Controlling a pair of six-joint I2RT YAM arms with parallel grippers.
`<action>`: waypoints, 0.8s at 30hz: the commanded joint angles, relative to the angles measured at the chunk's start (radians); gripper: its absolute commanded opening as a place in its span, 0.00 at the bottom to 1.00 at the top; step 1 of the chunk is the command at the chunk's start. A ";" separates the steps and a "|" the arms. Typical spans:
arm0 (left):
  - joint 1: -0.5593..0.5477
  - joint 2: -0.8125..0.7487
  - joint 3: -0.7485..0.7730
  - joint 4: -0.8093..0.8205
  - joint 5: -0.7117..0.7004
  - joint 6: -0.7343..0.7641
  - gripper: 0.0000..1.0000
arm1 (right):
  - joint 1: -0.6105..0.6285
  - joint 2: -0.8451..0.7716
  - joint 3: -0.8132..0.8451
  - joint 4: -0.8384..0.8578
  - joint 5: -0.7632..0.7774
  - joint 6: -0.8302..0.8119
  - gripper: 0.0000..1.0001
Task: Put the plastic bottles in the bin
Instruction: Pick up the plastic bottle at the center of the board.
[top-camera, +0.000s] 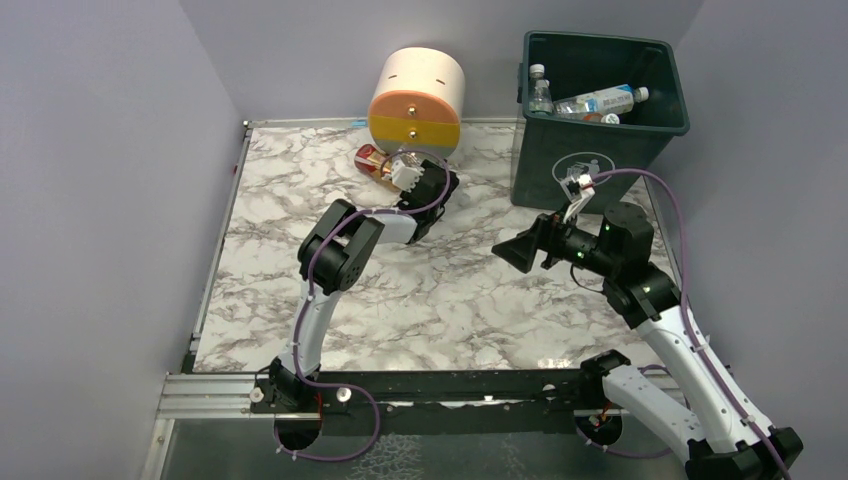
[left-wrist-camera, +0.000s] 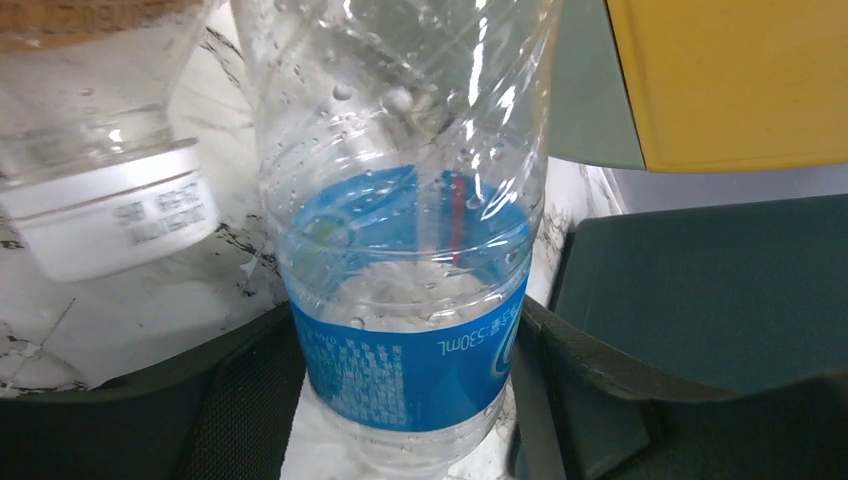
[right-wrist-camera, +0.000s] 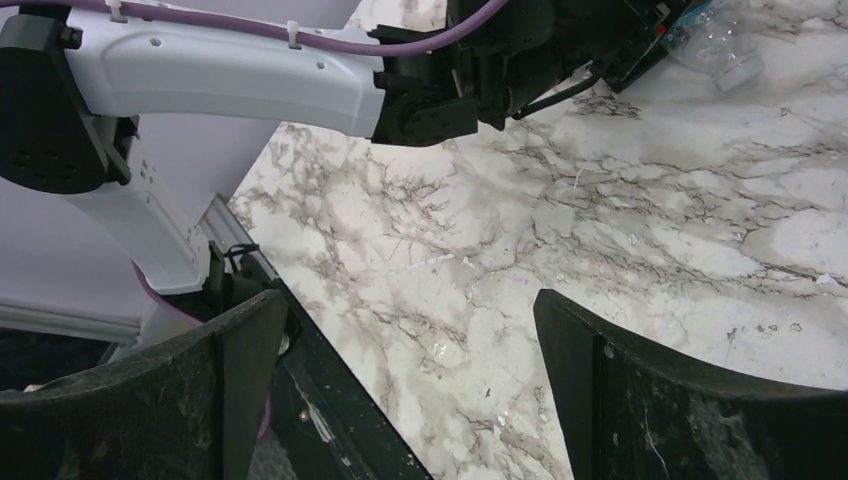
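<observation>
Left pincer (left-wrist-camera: 405, 345) is at the back of the table (top-camera: 300, 300), just in front of the round drawer unit (top-camera: 415, 95), with a clear blue-labelled bottle (left-wrist-camera: 400, 200) between its jaws. Both fingers (left-wrist-camera: 250, 400) lie against the bottle's sides at label height, so I log it as still closing on the bottle; I cannot tell how firm the hold will be. A white-capped bottle (left-wrist-camera: 100, 220) lies just beside it, near enough to get dragged along. Right pincer (right-wrist-camera: 408, 310) hangs over the table in front of the bin (top-camera: 560, 165), jaws wide apart, nothing between them. The bin stands at the back right corner with several bottles (top-camera: 598, 101) inside. Step in hand, as I judge it: secure the grasp, then lift. The wall looks thin and will likely buckle or squirt out, so I squeeze only until it stops yielding. I plan to lift straight up first, clear of the neighbour and the drawer unit, then swing right. I want to carry it above the bin's rim and release over the opening. The right arm sits near that path, so I should watch the clearance.
</observation>
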 joint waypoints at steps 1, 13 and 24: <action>0.003 0.005 -0.033 -0.004 -0.018 -0.030 0.69 | 0.005 -0.016 -0.017 0.002 -0.011 -0.009 0.97; 0.000 -0.123 -0.156 0.012 0.080 0.012 0.60 | 0.006 -0.021 -0.015 0.003 -0.008 -0.007 0.97; 0.002 -0.280 -0.299 0.012 0.361 0.213 0.57 | 0.006 -0.040 -0.010 -0.015 -0.021 -0.006 0.97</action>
